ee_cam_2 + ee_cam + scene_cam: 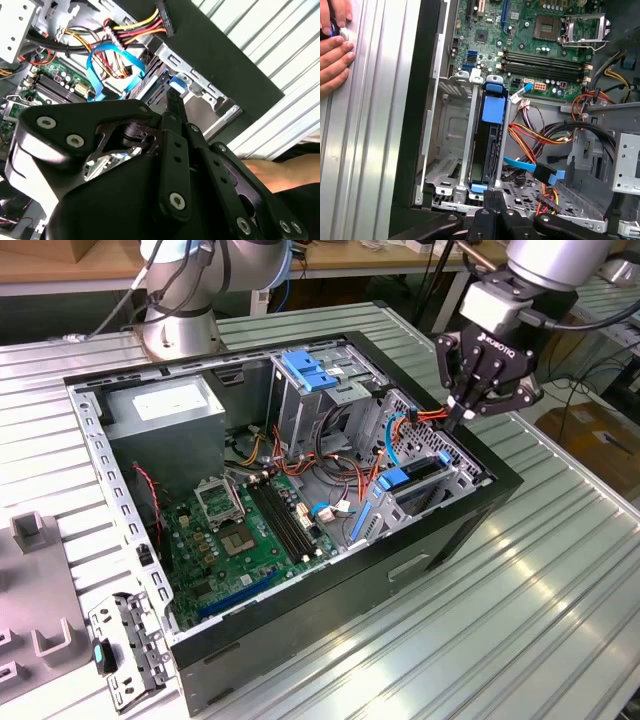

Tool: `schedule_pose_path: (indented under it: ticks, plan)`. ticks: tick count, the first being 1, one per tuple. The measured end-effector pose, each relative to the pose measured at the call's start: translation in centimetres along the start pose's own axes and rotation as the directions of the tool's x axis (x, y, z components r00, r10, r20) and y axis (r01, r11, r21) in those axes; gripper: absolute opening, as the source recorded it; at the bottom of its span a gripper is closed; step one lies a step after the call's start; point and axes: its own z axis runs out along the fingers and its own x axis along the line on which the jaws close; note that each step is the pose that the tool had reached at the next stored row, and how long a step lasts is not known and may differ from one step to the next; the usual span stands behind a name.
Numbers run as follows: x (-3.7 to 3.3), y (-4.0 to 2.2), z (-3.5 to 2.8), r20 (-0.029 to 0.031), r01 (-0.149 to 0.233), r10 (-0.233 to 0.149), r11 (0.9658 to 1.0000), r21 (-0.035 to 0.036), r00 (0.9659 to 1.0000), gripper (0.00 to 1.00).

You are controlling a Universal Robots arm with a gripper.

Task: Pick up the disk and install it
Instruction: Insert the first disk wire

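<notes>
The disk (418, 483) stands on edge in a slot of the metal drive cage at the open computer case's corner, on the exterior view's right. Its blue bracket (494, 107) runs along the exposed edge, and in the first wrist view the disk (489, 147) sits between the cage's rails. My gripper (459, 420) hangs just above the case's rim, over the far end of that cage. Its black fingers (492, 199) are pressed together with nothing between them, close above the disk's end. In the second wrist view the gripper (173, 97) points down at the blue bracket (178, 82).
A person's hand (332, 45) rests on the ribbed table beside the case. Orange and yellow power wires and a blue data cable (535, 171) lie next to the cage. The motherboard (250, 530), grey power supply (165, 415) and a blue-topped bay (305, 370) fill the case.
</notes>
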Motion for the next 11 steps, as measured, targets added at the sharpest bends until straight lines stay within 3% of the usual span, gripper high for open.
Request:
schedule_pose_path:
  ticks: [6, 9, 11]
  plan:
    - [-0.06, -0.19, -0.33, -0.0002, 0.065, -0.065, 0.9979, 0.0005, 0.9979, 0.11]
    - [-0.30, -0.74, -0.34, -0.0006, 0.073, -0.073, 0.9973, 0.0007, 0.9973, 0.11]
    - [-0.80, -1.54, -0.32, -0.0006, 0.074, -0.074, 0.9972, 0.0006, 0.9972, 0.11]
